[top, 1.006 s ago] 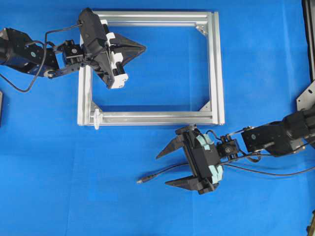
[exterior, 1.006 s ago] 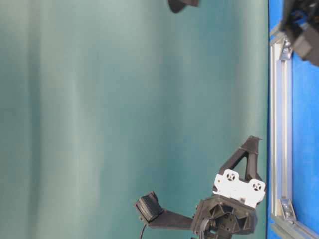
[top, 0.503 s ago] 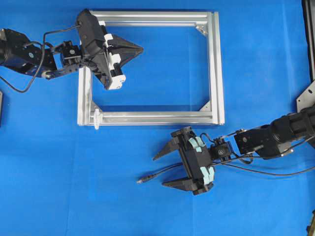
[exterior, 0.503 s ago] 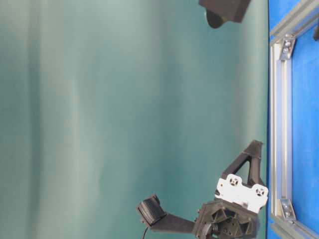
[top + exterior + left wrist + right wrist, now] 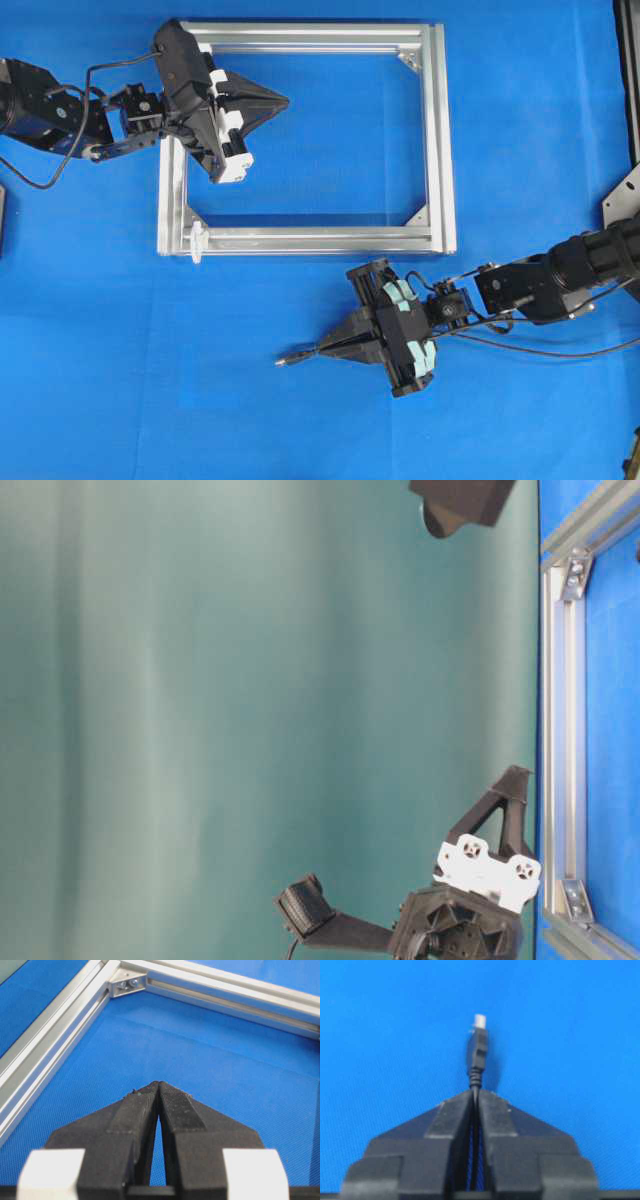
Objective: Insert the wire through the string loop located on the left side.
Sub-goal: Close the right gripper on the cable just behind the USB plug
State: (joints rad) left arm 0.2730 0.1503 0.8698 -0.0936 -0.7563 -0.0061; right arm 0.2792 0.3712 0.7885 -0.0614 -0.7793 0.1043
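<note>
The wire (image 5: 298, 355) is a thin black cable lying on the blue mat, its plug pointing left with a metallic tip (image 5: 479, 1020). My right gripper (image 5: 322, 349) is shut on the wire just behind the plug (image 5: 477, 1052), which sticks out past the fingertips. The string loop (image 5: 196, 240) is a small whitish loop at the lower left corner of the silver frame (image 5: 440, 130). My left gripper (image 5: 285, 100) is shut and holds nothing, hovering inside the frame's upper left part; in the left wrist view its closed fingertips (image 5: 159, 1087) point at bare mat.
The wire trails right under the right arm (image 5: 560, 280) toward the mat's edge. A frame corner bracket (image 5: 125, 982) lies ahead of the left gripper. The table-level view shows mostly a teal wall and the left arm's wrist (image 5: 470, 920).
My right gripper has closed from wide open onto the wire behind the plug. The left gripper drifted slightly left and stays shut.
</note>
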